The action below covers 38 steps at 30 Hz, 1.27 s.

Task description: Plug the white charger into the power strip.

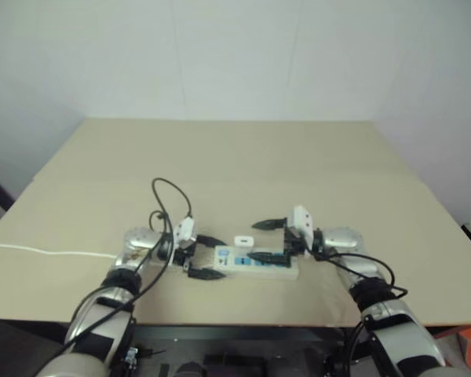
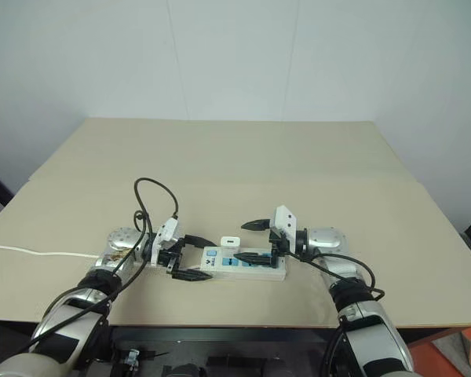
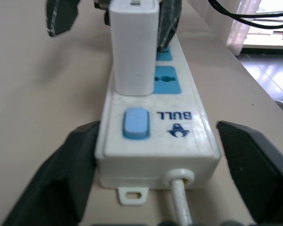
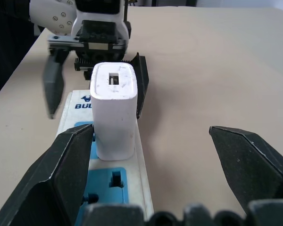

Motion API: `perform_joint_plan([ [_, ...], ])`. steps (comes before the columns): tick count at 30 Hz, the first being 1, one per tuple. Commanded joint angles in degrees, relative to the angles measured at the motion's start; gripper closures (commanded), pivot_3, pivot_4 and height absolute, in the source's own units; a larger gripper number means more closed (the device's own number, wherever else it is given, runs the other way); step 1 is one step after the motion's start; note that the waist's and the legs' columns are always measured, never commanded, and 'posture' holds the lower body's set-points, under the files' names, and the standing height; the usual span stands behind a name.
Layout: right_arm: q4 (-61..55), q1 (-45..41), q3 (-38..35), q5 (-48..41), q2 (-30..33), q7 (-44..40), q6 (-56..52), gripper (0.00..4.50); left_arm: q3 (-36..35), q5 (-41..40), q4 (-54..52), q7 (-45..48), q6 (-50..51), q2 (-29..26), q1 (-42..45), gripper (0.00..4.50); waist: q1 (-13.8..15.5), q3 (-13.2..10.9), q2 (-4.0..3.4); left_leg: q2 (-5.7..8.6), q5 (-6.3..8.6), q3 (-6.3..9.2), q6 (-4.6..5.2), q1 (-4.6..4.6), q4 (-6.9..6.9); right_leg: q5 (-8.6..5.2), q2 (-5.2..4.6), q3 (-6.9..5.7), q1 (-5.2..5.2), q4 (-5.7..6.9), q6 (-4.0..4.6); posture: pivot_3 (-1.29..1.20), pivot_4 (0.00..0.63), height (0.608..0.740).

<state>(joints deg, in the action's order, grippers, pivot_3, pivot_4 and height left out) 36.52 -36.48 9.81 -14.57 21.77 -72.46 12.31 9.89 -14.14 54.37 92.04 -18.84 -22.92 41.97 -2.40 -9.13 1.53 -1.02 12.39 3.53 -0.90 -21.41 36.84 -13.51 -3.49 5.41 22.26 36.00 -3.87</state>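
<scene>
**A:** Beige table [image 2: 243,157], white wall behind, nothing else on it but the strip [image 2: 243,264] near the front edge, lying across between the two arms. Where's the charger?

**B:** The charger [image 2: 230,243] stands upright on the strip, in a socket just past the blue switch [image 3: 135,123], near the cord end. In the wrist views its base sits flush on the strip's top; I see no prongs, so I judge it seated.

**A:** And the grippers?

**B:** The left gripper [image 2: 191,256] is spread wide around the cord end of the strip. One finger lies against the strip's side, the other stands apart, so it grips nothing. The right gripper [image 2: 251,240] is also fully spread, its fingers flanking the charger and clear of it, holding nothing.

**A:** So the task looks done. What could spoil it?

**B:** Mostly the retreat. The right fingers bracket the charger; a sideways pull could clip it and lever it out or tilt it. The left finger touching the strip could drag the whole bar as the arm leaves, since nothing pins it down.

**A:** The cord?

**B:** The cord [image 1: 31,251] trails off to the left near that arm. If the arm snags it, the strip could slide or twist.
</scene>
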Motion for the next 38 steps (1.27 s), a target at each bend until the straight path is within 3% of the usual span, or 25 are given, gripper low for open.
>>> perform_joint_plan([
  [1,2.2,2.0,-0.3,1.9,1.5,-0.5,-0.2,0.0,-1.4,-3.2,-5.3,0.5,0.1,-1.3,-0.2,0.04,0.0,0.0,0.0,0.0,0.0,0.0,0.0,0.0,0.0,0.0,0.0,0.0,0.01,0.0,0.0,0.0,0.15,0.74],
  [6,-3.8,2.8,-3.6,-1.0,5.4,-3.5,-0.9,0.0,-3.4,-10.0,-17.4,0.5,9.1,-5.6,-3.2,0.04,0.0,-0.1,-0.01,-0.01,0.0,0.01,0.0,-0.12,0.0,0.0,-0.01,0.0,0.09,0.0,0.0,0.0,0.15,0.74],
  [10,-12.7,5.4,-9.7,-7.0,13.6,-6.9,-7.4,0.0,-7.2,-16.0,-25.7,0.5,16.6,-12.4,-6.4,0.04,-0.1,-0.3,-0.23,0.0,0.0,0.01,-0.01,-0.79,0.02,0.07,-0.03,0.03,0.83,0.12,0.11,0.0,0.15,0.74],
  [15,-19.1,13.2,-15.5,-8.7,25.4,-12.0,-6.3,0.0,-9.3,-17.0,-28.5,0.5,15.2,-22.2,-12.3,0.04,-0.3,-0.7,-0.39,-0.02,0.01,-0.03,-0.01,-0.99,-0.03,0.22,-0.01,0.03,1.12,0.14,0.46,0.0,0.15,0.74],
  [18,-21.9,17.7,-18.2,-10.0,29.8,-13.8,-7.5,0.0,-8.3,-18.2,-29.0,0.5,14.6,-26.8,-16.2,0.04,-0.3,-0.7,-0.39,-0.05,0.01,-0.12,0.0,-0.91,-0.05,-0.01,-0.01,0.06,1.08,0.13,0.1,0.0,0.15,0.74],
  [24,-25.8,23.2,-20.0,-10.1,32.0,-12.9,-7.6,0.0,-9.0,-18.2,-29.7,0.5,14.6,-26.7,-18.0,0.04,-0.1,-0.7,-0.37,-0.07,0.0,-0.19,-0.01,-0.87,-0.01,-0.07,0.01,0.09,1.04,0.1,0.07,0.0,0.15,0.74],
  [30,-26.6,24.2,-20.9,-10.5,33.7,-12.6,-9.1,0.0,-9.4,-16.0,-31.3,-0.8,19.5,-25.4,-17.3,0.04,0.0,-0.8,-0.35,-0.05,0.01,-0.2,-0.02,-0.96,-0.02,-0.12,-0.02,0.1,1.07,0.07,0.05,0.0,0.15,0.74],
  [38,-27.5,25.2,-22.5,-10.4,34.3,-10.8,-10.1,0.0,-9.9,-13.5,-29.9,0.3,17.5,-23.0,-15.4,0.04,0.0,-0.8,-0.34,-0.06,0.01,-0.2,-0.02,-0.91,-0.02,-0.12,0.0,0.1,1.05,0.09,0.04,0.0,0.15,0.74],
])
